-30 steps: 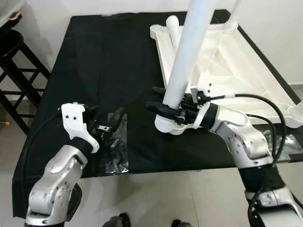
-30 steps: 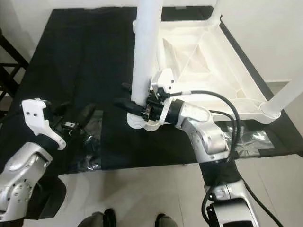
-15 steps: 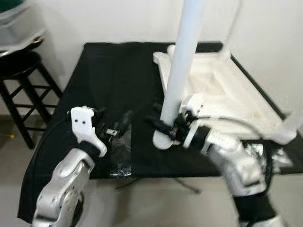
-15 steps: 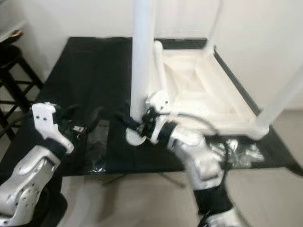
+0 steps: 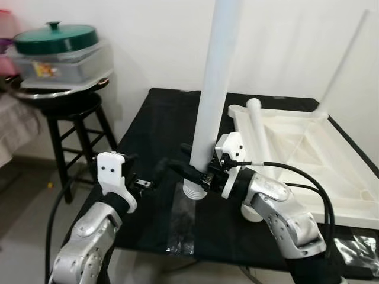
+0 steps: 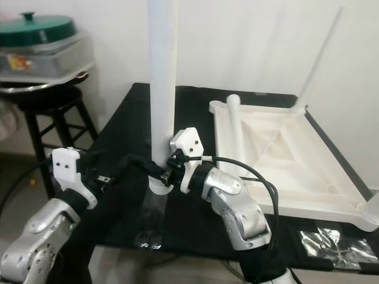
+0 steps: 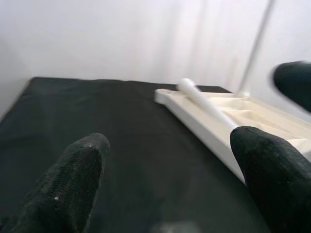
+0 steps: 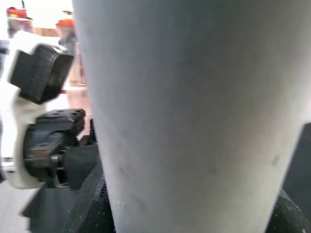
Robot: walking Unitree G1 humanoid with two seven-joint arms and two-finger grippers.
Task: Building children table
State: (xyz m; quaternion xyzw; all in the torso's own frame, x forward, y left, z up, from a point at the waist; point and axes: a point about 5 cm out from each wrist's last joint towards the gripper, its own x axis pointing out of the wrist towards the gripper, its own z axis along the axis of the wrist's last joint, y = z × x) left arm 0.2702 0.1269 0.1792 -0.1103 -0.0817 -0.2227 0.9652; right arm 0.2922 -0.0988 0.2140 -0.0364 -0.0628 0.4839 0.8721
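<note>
Off the table's left edge stands a stool (image 5: 71, 112) bearing a lidded tub (image 5: 59, 56). My left gripper (image 5: 151, 177) hovers over the black table (image 5: 148, 124) near its front left corner, fingers (image 7: 73, 179) apart and holding nothing. Just beside it a clear bag (image 5: 180, 222) lies at the front edge. My right gripper (image 5: 192, 171) is clamped on the white leg (image 5: 210, 100), held upright with its ribbed end just above the bag. The upturned tabletop (image 5: 296, 148) fills the table's right side, another leg (image 5: 260, 127) lying on it.
</note>
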